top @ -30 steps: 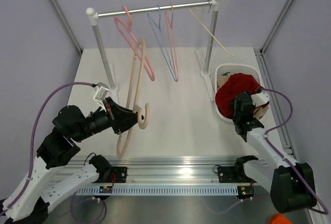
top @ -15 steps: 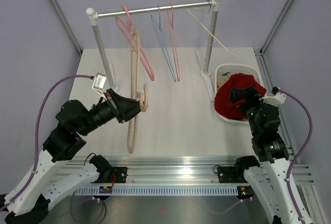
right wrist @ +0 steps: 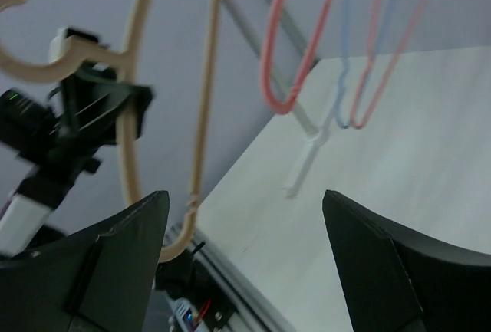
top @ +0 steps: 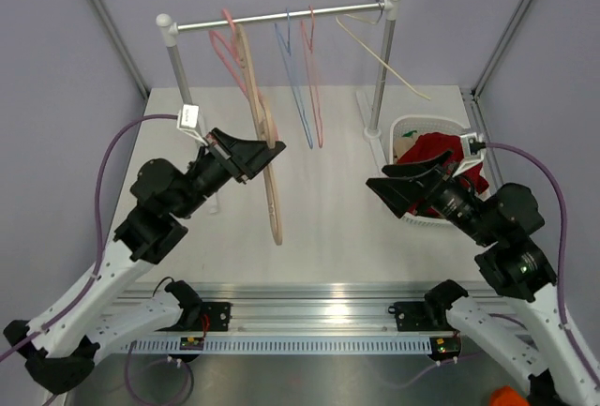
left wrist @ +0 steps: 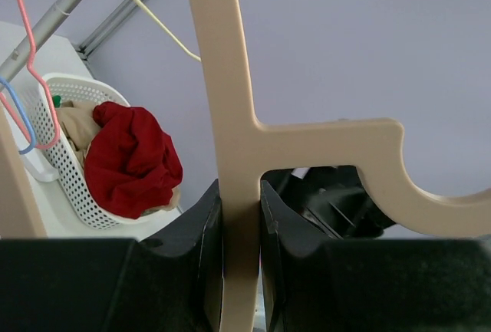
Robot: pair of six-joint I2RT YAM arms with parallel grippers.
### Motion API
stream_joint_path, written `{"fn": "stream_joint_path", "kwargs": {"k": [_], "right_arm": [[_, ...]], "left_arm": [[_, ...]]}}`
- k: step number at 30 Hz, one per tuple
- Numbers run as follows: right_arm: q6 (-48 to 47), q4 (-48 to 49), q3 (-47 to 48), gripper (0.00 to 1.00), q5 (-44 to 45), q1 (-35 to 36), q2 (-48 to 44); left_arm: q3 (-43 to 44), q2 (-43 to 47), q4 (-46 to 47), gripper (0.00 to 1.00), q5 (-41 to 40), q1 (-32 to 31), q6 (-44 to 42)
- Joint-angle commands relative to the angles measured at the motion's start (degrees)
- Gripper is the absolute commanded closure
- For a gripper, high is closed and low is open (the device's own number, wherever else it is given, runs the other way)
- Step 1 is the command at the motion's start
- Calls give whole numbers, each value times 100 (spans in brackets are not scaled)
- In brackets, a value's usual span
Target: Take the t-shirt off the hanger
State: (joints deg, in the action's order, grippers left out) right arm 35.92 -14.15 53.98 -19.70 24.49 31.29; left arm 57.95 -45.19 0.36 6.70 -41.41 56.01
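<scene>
While the left gripper (left wrist: pixel 240 221) clamps the smooth beige hanger (left wrist: pixel 229 79), the right gripper (right wrist: pixel 243 209) gapes.

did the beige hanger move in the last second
Yes. The left gripper has carried the beige hanger up and back, away from the arm bases toward the rack rail; its top now lies by the rail.

White surface (top: pixel 337 200), two things standing on it.
There's the clothes rack (top: pixel 380 78) planted across the far half, its two posts rising from white feet that lie flat on the surface, one toward the left edge, the other right of centre. Just beside that right foot (top: pixel 368 111) sits a white perforated laundry basket (top: pixel 410 122), tight against the right edge.
</scene>
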Motion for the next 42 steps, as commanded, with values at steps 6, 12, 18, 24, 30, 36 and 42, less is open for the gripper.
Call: {"fn": "stream_joint_path", "kwargs": {"k": [6, 12, 18, 24, 30, 36, 42], "right_arm": [[-1937, -289, 1386, 9, 1713, 3340, 1675], [-3064, -773, 2345, 7, 4941, 5143, 3171], [-3460, -686, 2794, 23, 6529, 5732, 3954], [-3943, 8, 2732, 85, 7682, 6295, 4175], [-3864, -96, 2908, 100, 7867, 6410, 4052], [-3848, -587, 3320, 100, 8148, 6410, 3675], [-3013, -2257, 4023, 100, 8236, 6393, 3542]], "left_arm": [[102, -561, 1089, 100, -652, -60, 437], [-12, -386, 1124, 100, -1003, -113, 490], [-205, -35, 1080, 100, -1223, -122, 534], [-320, 247, 852, 100, -1434, -122, 482], [-338, 870, 299, 17, -1540, -122, -149], [198, 1591, -1552, 1, -1173, -122, -1344], [384, 2197, -3328, 1, -986, -122, -2443]]}}
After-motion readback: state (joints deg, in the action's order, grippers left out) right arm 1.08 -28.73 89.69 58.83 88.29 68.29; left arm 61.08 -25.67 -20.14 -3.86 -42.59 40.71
